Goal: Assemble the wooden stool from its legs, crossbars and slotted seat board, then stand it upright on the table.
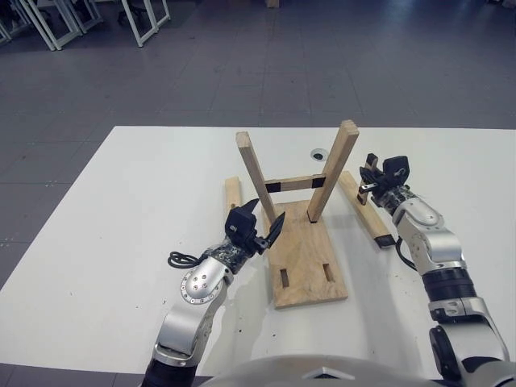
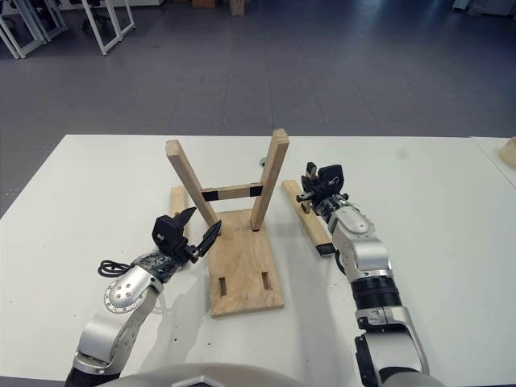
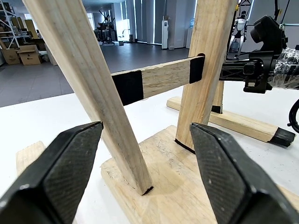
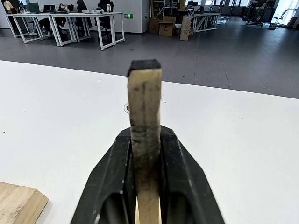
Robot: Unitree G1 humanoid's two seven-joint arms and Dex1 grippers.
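Observation:
The slotted seat board (image 1: 308,262) lies flat on the white table. Two legs (image 1: 251,173) (image 1: 334,165) stand in its far slots, joined by a crossbar (image 1: 294,183) with black ends. The two near slots (image 1: 284,277) are empty. My left gripper (image 1: 270,211) is open at the board's left edge, its jaws facing the base of the left leg (image 3: 88,79). My right gripper (image 1: 372,184) hovers to the right of the right leg. It is shut on a short crossbar (image 4: 145,121) with a black tip, held upright. Loose legs lie right (image 1: 367,210) and left (image 1: 233,193) of the board.
A black cable (image 1: 181,259) trails on the table beside my left arm. There is a round hole (image 1: 319,152) in the table behind the standing legs. White table surface (image 1: 121,210) stretches wide on the left and right; grey floor lies beyond the far edge.

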